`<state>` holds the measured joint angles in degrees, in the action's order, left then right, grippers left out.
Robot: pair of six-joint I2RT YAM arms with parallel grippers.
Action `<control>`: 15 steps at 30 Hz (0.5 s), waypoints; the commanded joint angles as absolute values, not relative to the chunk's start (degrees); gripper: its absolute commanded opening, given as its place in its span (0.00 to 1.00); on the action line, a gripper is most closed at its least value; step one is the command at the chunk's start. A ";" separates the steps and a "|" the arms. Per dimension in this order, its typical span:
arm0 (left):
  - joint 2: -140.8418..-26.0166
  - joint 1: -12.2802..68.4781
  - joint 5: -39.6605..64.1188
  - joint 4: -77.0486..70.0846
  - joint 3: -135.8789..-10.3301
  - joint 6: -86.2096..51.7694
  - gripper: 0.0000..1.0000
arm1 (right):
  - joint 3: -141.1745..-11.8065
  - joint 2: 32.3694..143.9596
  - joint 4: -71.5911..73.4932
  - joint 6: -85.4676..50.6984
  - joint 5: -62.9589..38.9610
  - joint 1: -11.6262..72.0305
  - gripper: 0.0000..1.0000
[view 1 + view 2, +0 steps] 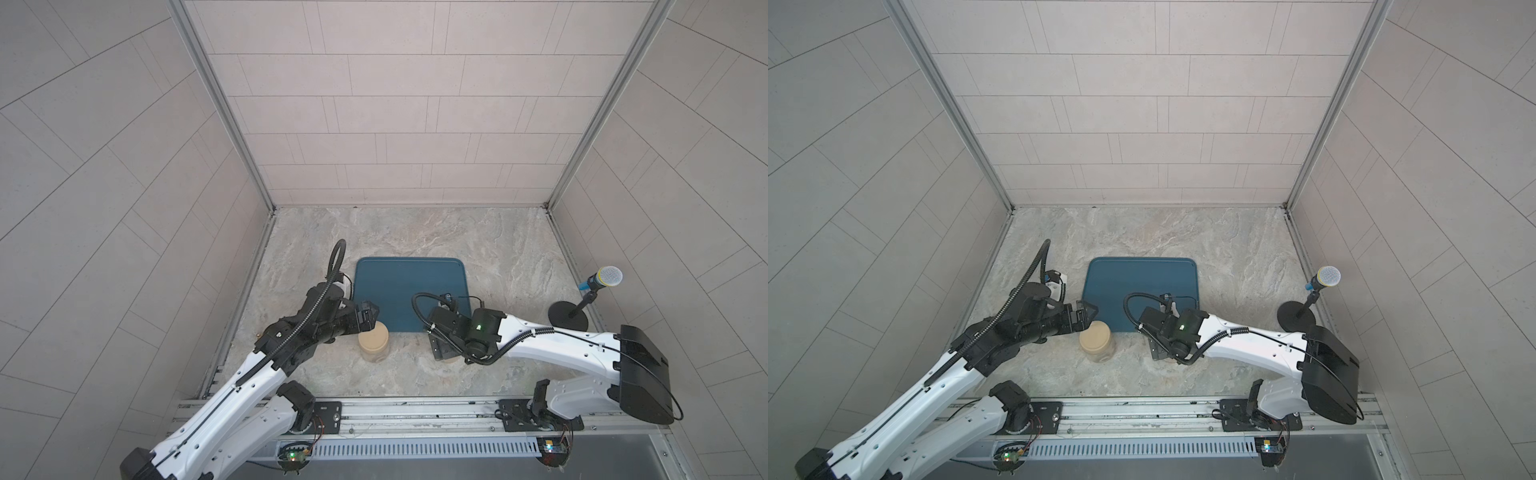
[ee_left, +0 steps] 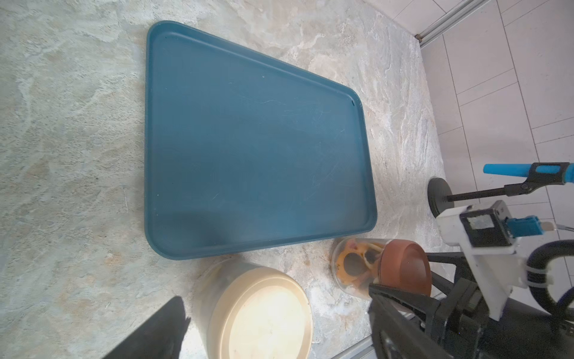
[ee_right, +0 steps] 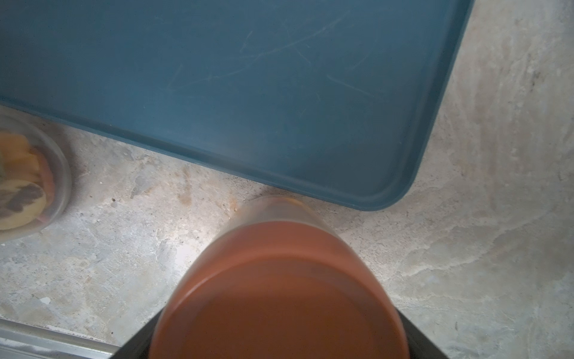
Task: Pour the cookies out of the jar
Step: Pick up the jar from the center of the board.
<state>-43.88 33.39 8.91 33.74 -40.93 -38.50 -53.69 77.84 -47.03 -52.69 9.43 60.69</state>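
Nearest, the right hand [image 1: 441, 351] clasps the brown-lidded jar [image 2: 400, 267] standing on the table [image 1: 498, 249], with the cookies [image 2: 343, 265] inside it. Beside it stands a beige-lidded jar [image 1: 374, 341], the left hand [image 1: 368, 313] released at its far edge. Beyond both lies the blue tray [image 1: 409, 291].

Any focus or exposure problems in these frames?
Right wrist view: brown lid too close to the lens, blurred; tray scratches sharp. Left wrist view: cream lid blown out by glare. In both top views: wide-angle bowing of wall seams, even light, no hard shadows.
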 commanded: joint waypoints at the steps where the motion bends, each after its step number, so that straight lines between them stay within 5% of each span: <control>1: -44.12 33.13 6.74 32.91 -44.00 -34.88 0.91 | -56.67 72.63 -53.07 -54.17 13.40 60.47 0.00; 4: -44.12 33.09 9.01 27.09 -45.07 -31.09 0.78 | -60.34 66.68 -54.12 -53.20 15.03 60.17 0.00; 6: -44.12 33.09 10.51 21.65 -44.74 -29.35 0.78 | -62.18 62.57 -54.05 -53.02 14.15 58.45 0.00; 12: -41.95 34.55 19.69 -5.50 -36.03 -26.24 1.00 | -68.43 56.21 -55.07 -50.42 4.86 50.12 0.00; 15: -42.11 40.10 17.61 -12.14 -32.85 -19.80 1.00 | -70.63 56.60 -55.81 -49.41 0.90 48.53 0.00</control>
